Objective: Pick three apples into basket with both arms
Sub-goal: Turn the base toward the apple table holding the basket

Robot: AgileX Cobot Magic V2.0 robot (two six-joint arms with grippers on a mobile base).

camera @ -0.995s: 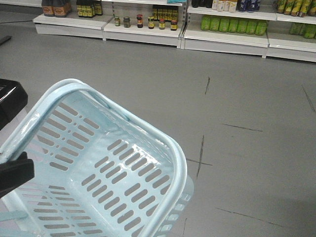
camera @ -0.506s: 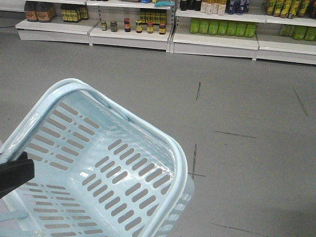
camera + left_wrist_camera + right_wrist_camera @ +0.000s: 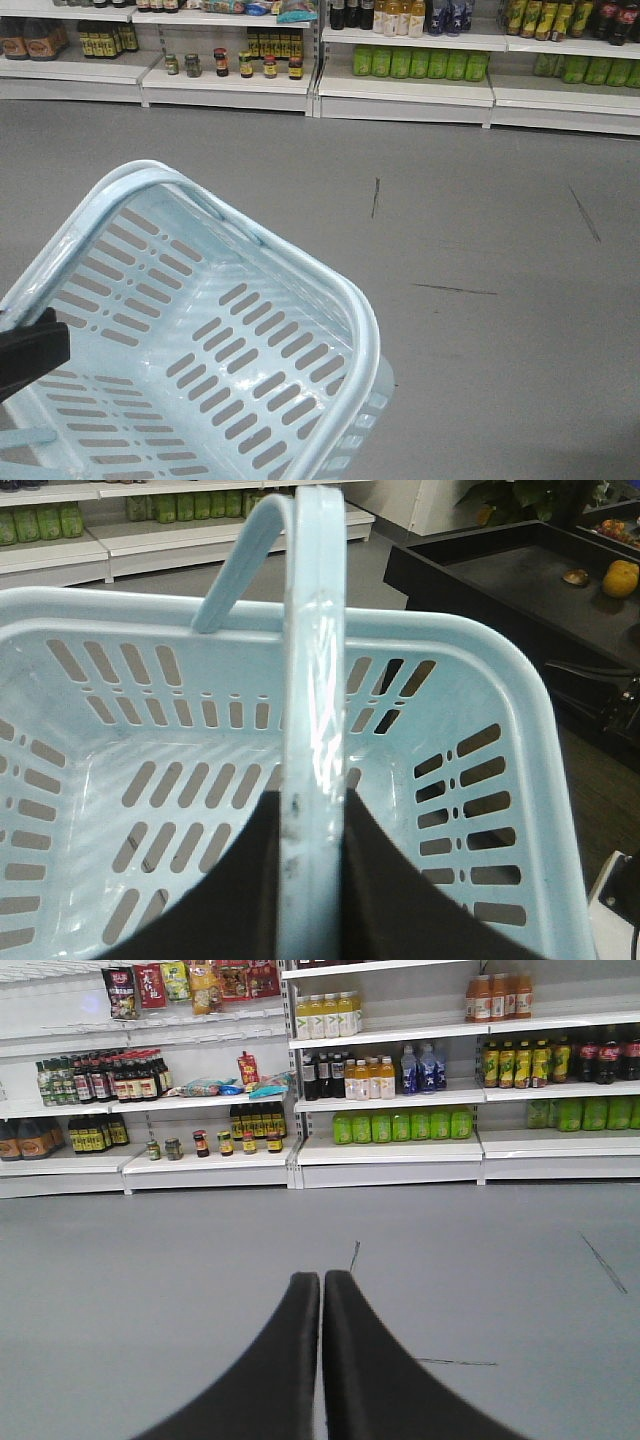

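The pale blue basket (image 3: 355,300) hangs tilted over the grey floor and fills the lower left of the front view; nothing lies in it. My left gripper (image 3: 315,802) is shut on the basket's hoop handle (image 3: 318,670), one dark finger on each side of it. A black part of that arm (image 3: 30,355) shows at the left edge of the front view. In the right wrist view my right gripper (image 3: 321,1278) is shut, its tips pressed together with nothing between them, above bare floor. The apples are out of view.
White shop shelves (image 3: 400,85) with bottles and jars line the far wall. In the left wrist view a black display table (image 3: 500,575) stands to the right, with a yellow fruit (image 3: 621,578) on it. Grey floor (image 3: 480,230) lies between.
The shelves and floor marks have slid left and down in the front view, and a black object at the left edge has passed out of sight. The basket keeps its place in the view.
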